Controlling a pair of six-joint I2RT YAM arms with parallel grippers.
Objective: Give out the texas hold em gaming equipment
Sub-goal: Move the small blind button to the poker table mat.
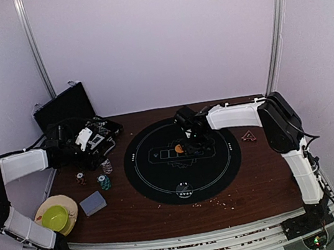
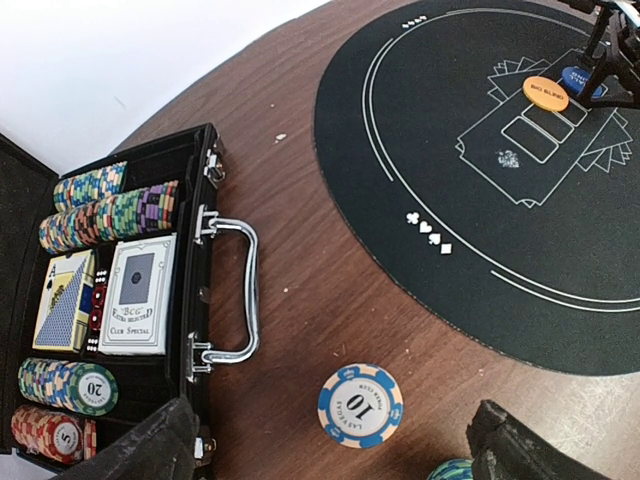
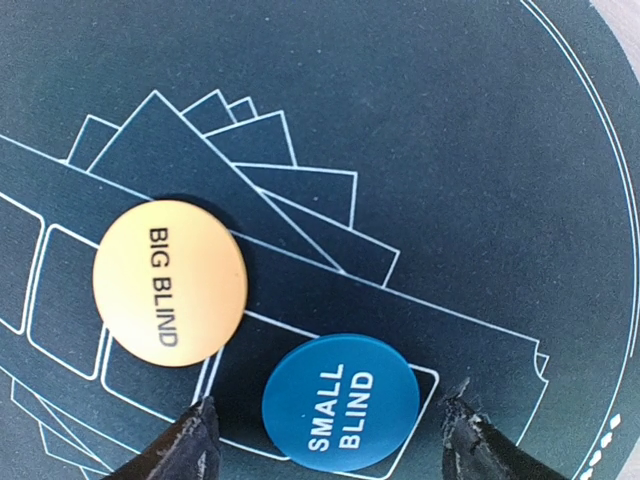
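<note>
Smooth plastic orange disc (image 3: 170,283), matt black mat (image 3: 480,120), grained wood table (image 2: 300,330) (case handle (image 2: 250,290): shiny metal).

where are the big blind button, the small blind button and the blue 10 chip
big blind button (image 3: 170,282), right wrist view, middle of its orange face
small blind button (image 3: 340,402), right wrist view, middle of its blue face
blue 10 chip (image 2: 360,405), left wrist view, its white centre

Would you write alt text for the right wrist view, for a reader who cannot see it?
An orange BIG BLIND disc and a blue SMALL BLIND disc lie flat, close together, on a dark poker mat printed with white card outlines. The right gripper hovers open, a dark fingertip either side of the blue disc, not touching it.
</note>
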